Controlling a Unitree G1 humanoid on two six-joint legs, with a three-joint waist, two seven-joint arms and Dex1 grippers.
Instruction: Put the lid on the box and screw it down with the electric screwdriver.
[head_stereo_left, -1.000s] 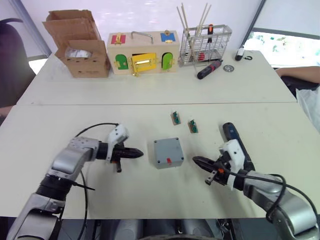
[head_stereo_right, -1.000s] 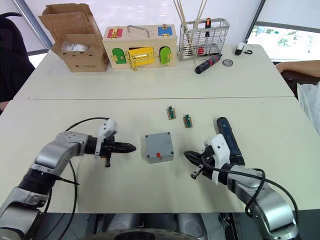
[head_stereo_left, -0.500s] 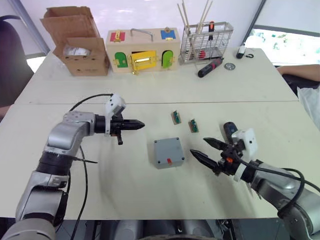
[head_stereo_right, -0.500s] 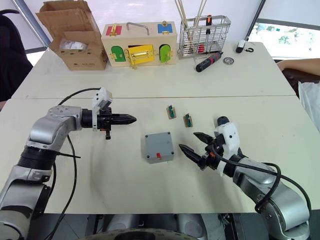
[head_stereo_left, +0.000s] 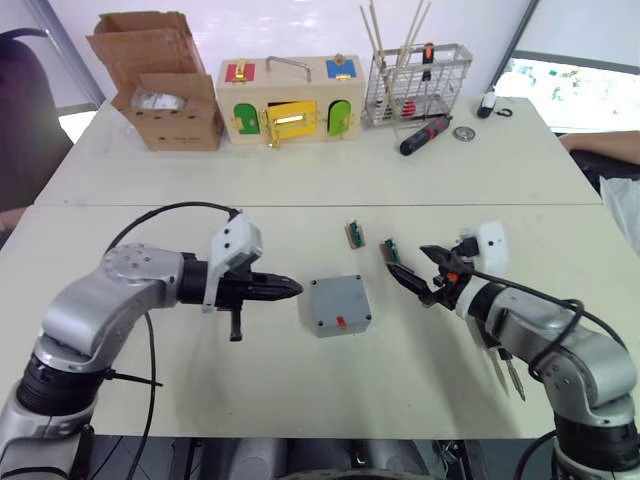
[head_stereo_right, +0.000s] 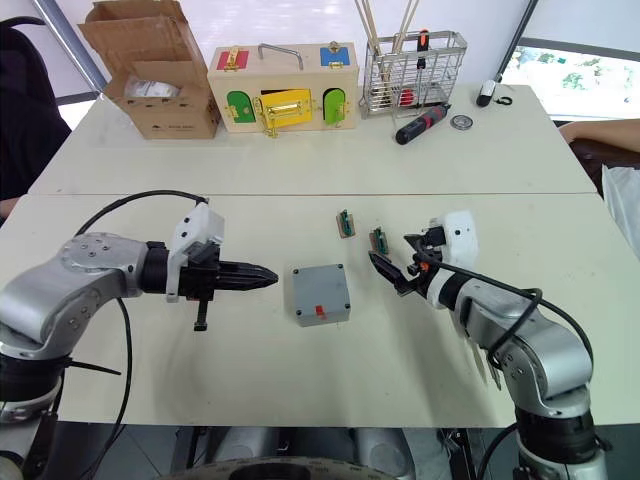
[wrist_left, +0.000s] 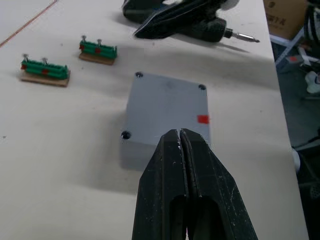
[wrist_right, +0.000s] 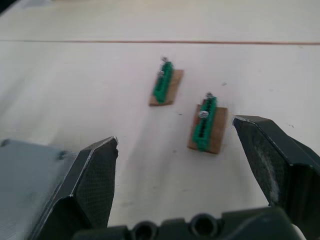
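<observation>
- Currently, your right gripper (head_stereo_right: 392, 268) hangs spread and empty, left gripper (head_stereo_right: 262, 277) pinched shut.
- Small square grey box (head_stereo_right: 320, 294) sits at its three o'clock, lid (wrist_left: 165, 107) apparently seated.
- Fetch a screw squarely.

**No legible text from my station**

I can't read a single word or number on my feeds. The cardboard carton (head_stereo_left: 168, 118) carries a faint dark line of print on its front, possibly a label, too small to make out. The box (wrist_left: 167, 116) bears only a plain red mark, no lettering.
</observation>
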